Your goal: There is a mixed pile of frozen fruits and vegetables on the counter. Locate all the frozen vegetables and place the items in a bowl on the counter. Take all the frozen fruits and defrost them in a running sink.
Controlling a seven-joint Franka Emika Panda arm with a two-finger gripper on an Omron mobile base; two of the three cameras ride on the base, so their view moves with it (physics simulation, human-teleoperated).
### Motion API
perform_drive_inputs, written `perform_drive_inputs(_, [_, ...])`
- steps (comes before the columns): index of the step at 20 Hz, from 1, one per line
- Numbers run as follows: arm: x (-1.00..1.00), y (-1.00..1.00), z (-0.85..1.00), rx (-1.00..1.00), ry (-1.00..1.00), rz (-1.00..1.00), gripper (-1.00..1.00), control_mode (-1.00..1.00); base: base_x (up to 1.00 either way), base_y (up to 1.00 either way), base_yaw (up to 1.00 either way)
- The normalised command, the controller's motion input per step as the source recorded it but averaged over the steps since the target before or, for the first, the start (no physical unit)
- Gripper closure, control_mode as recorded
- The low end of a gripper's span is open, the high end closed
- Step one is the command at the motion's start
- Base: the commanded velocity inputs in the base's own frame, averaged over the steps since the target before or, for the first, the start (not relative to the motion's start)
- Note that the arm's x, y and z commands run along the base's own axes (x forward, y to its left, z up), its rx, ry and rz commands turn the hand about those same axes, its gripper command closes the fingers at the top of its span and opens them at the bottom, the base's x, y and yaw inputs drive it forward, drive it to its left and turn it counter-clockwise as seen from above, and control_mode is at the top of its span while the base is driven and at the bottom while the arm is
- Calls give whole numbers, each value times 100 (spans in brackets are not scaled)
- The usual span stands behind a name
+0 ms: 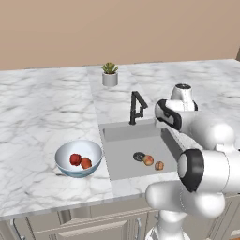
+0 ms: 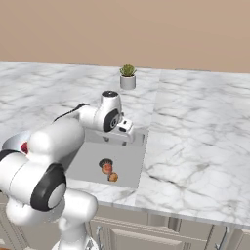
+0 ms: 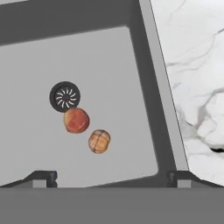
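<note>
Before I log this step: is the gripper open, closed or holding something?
Gripper: open, holding nothing, above the sink with both fruits on its floor.

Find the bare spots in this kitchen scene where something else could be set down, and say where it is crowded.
The sink floor is bare between the faucet and the drain; it is crowded beside the drain, where two frozen fruits lie. The counter is bare left of the sink behind the bowl, and right of the sink. The bowl holds two frozen vegetables.
</note>
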Motion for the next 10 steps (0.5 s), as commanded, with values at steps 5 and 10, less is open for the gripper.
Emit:
perform_drive_inputs(5, [-60,0,36,-2,-5,0,-100,-100,0,0,0])
perform_drive_inputs(10, [-73,1,38,0,-12,0,-100,-100,0,0,0])
